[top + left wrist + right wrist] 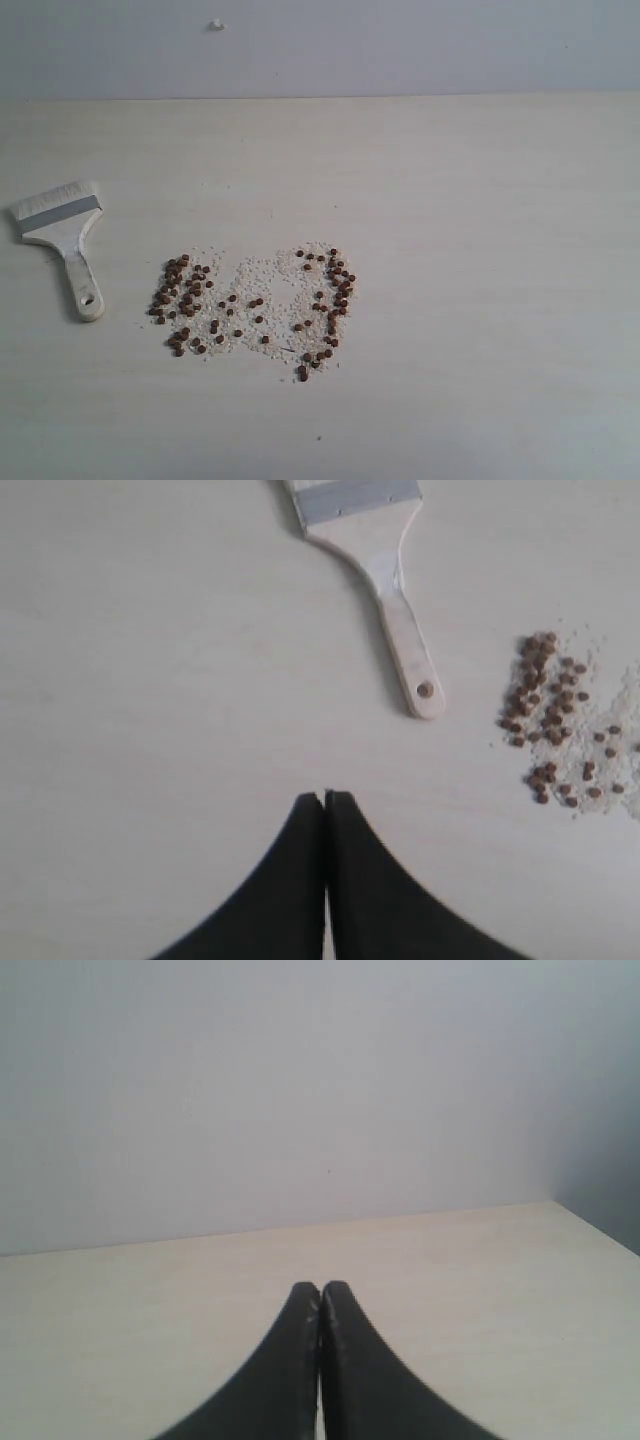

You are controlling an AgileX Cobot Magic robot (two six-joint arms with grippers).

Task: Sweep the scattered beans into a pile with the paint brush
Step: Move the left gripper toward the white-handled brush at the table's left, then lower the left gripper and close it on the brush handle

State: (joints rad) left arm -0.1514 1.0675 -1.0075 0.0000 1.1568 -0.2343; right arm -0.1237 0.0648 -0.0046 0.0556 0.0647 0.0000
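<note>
Reddish-brown beans (255, 305) lie scattered among fine whitish grains in the middle of the pale table, in two loose bands rather than one pile. The paint brush (66, 243) rests flat at the left, bristles toward the back, its handle hole toward the front. In the left wrist view the paint brush (385, 590) lies ahead of my left gripper (326, 796), which is shut and empty, apart from the handle end. Some beans (548, 705) show off to one side there. My right gripper (320, 1286) is shut, empty, above bare table. Neither gripper shows in the exterior view.
The table (480, 300) ends at a grey wall (400, 45) behind. A small white speck (217, 25) sits on that wall. In the right wrist view a table corner (560, 1205) meets the wall.
</note>
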